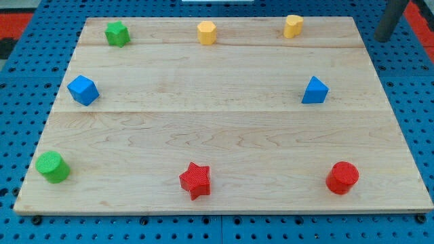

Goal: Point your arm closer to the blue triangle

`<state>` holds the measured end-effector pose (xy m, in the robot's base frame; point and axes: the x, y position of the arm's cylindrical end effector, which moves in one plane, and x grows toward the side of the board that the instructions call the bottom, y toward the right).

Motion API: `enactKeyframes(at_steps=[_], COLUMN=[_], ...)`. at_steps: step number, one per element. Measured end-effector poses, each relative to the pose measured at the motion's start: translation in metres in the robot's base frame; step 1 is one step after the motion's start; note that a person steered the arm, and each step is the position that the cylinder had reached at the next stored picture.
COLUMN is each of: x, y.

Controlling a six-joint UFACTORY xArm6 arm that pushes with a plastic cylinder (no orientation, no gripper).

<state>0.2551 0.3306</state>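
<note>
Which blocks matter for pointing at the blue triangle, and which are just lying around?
Job: blue triangle; my tip, off the board's top right corner.

Lying about: blue cube, green star, green cylinder, red star, red cylinder, yellow hexagon, yellow block.

A pale wood grain was shown by the table (pixel 224 129), set on a blue pegboard (pixel 20 102) dotted with dark holes. The triangle (pixel 314 90) and the cube (pixel 83 90) were coloured blue. Green was seen on a star (pixel 117 33) and a cylinder (pixel 52 167), red on a star (pixel 195 179) and a cylinder (pixel 342 177), yellow on a hexagon (pixel 206 32) and a further block (pixel 293 26). The rod (pixel 391 20) was dark grey
</note>
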Motion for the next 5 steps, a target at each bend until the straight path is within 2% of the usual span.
enactKeyframes(at_steps=[2,3,5], x=[-0.01,-0.003,0.008], y=[-0.008,-0.029,-0.035])
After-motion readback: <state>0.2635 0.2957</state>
